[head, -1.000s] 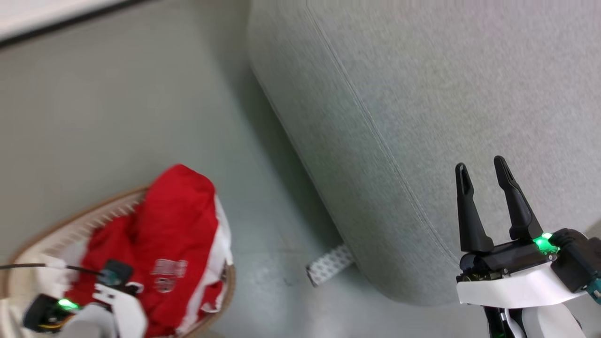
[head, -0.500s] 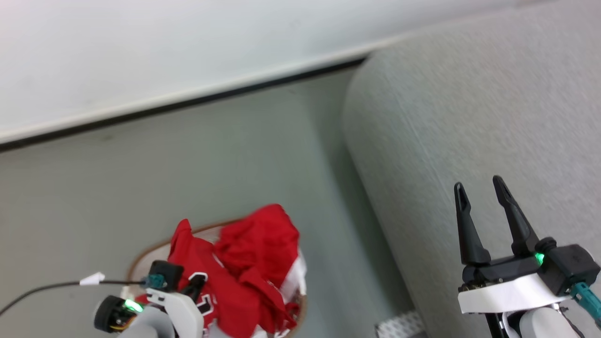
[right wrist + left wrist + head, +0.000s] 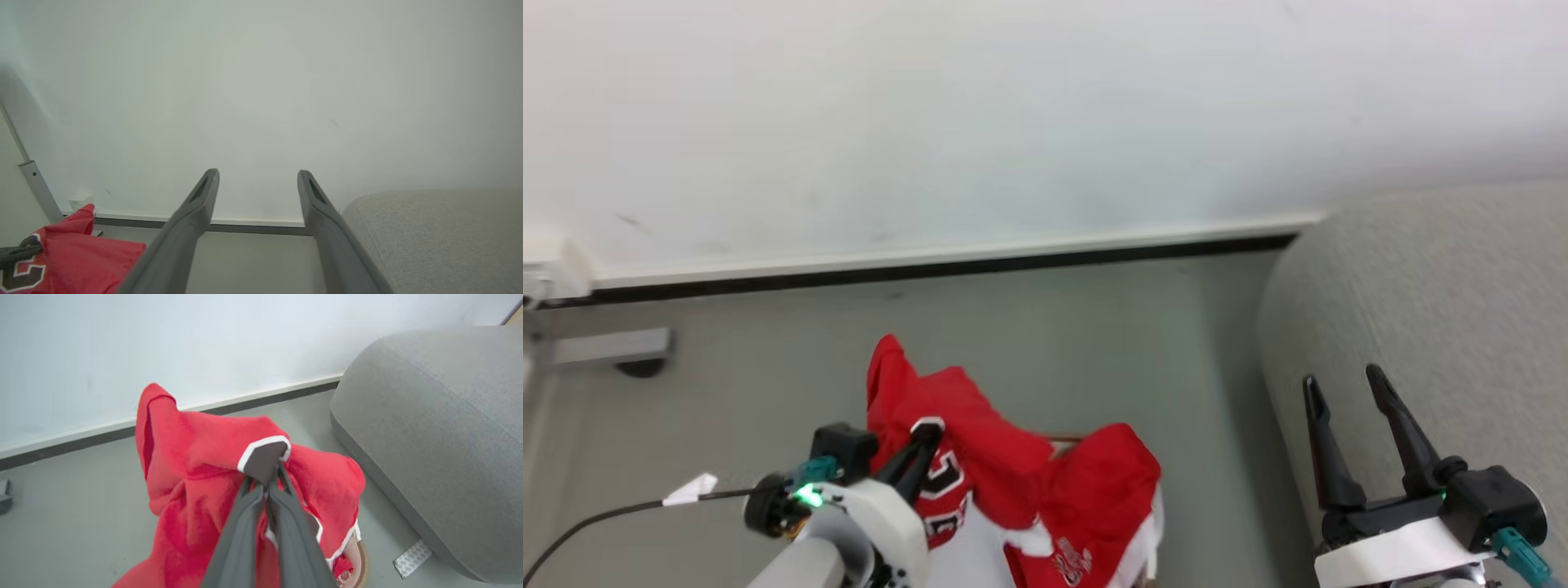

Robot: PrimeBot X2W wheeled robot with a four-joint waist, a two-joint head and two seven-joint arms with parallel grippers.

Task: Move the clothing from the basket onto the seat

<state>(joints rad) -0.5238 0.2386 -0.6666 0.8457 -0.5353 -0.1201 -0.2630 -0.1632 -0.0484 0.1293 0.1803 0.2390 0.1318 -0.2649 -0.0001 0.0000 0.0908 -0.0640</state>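
Observation:
My left gripper (image 3: 923,445) is shut on a fold of the red clothing (image 3: 980,465), pinching it near the black-and-white number. The garment hangs lifted above the floor. In the left wrist view my closed fingers (image 3: 249,514) grip the red clothing (image 3: 192,465) at a white-trimmed patch. A second red piece (image 3: 1107,490) with white trim droops beside it over the basket. A little of the basket's brown rim (image 3: 359,561) shows beneath the cloth. The grey seat (image 3: 1421,310) lies to the right. My right gripper (image 3: 1339,376) stands open and empty in front of the seat (image 3: 441,237).
A white wall with a dark baseboard (image 3: 931,268) runs behind everything. A grey furniture foot (image 3: 609,347) sits at the far left. A white patterned strip (image 3: 410,558) lies on the floor by the seat's base. Grey floor separates the basket from the seat.
The head camera has tilted up, bringing the wall into view. My left gripper has lifted the red garment out of the basket. The right gripper has stayed open.

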